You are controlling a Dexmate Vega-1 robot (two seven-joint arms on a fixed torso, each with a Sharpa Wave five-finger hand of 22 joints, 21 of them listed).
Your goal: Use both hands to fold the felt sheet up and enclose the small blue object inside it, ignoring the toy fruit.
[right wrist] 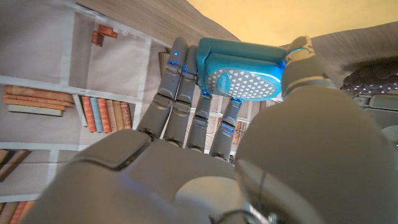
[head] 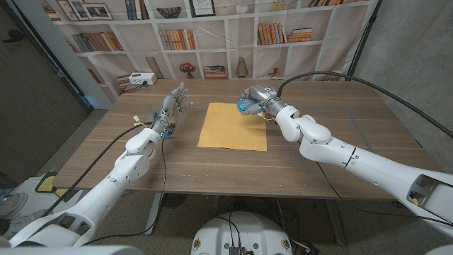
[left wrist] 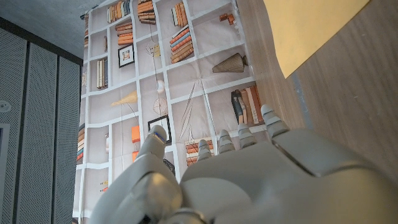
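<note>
- The right hand [head: 256,101] hovers over the far right corner of the flat yellow-orange felt sheet [head: 233,127], pinching the small blue plastic object with the dotted grey face [right wrist: 241,66] between its fingers [right wrist: 183,74] and thumb.
- The blue object sits in the hand's grasp, above the felt and, as far as the head view tells, not yet resting on it.
- The felt sheet lies spread flat and unfolded on the wooden table [head: 318,152], roughly between the two arms.
- Over on the other side, the left hand [head: 174,106] stands upright beside the sheet's left edge, fingers spread, holding nothing and clear of the felt.
- The step in hand looks like the placement: the object has to go onto the sheet before any fold starts.
- To do it well, I'd carry the object in from the corner towards the sheet's middle, so that felt is left on every side to wrap over.
- Lower it until it touches the felt before the fingers let go; a drop could bounce it off.
- The left hand can wait near its edge, ready to lift that side.
- I can't make out any toy fruit here, so nothing to steer around.
</note>
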